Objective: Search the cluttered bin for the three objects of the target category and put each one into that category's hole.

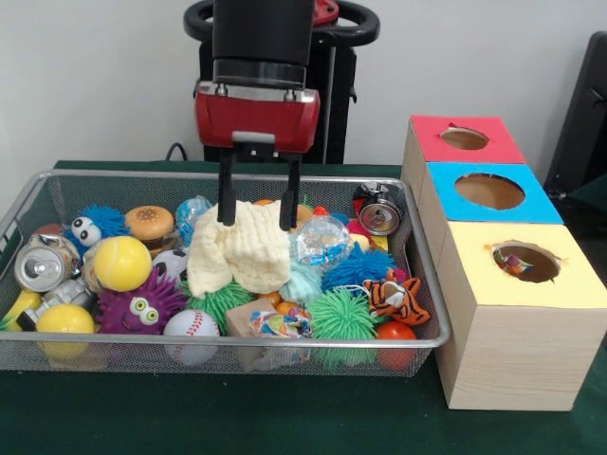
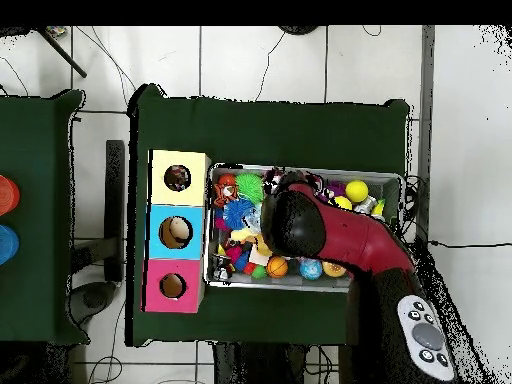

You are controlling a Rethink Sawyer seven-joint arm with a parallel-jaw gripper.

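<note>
Even, bright indoor lighting; soft shadows under the wire bin (image 1: 417,284); mild glare on the can (image 1: 38,268); front view slightly soft.

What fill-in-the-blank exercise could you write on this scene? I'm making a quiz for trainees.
1. The gripper has its jaws down on the cream ____ in the wire basket.
2. The box beside the basket has ____ round holes on top.
3. The hole nearest the front camera sits in the ____ panel.
4. The baseball lies against the basket's ____ wall in the front view.

Missing words: cloth; three; yellow; near
</note>
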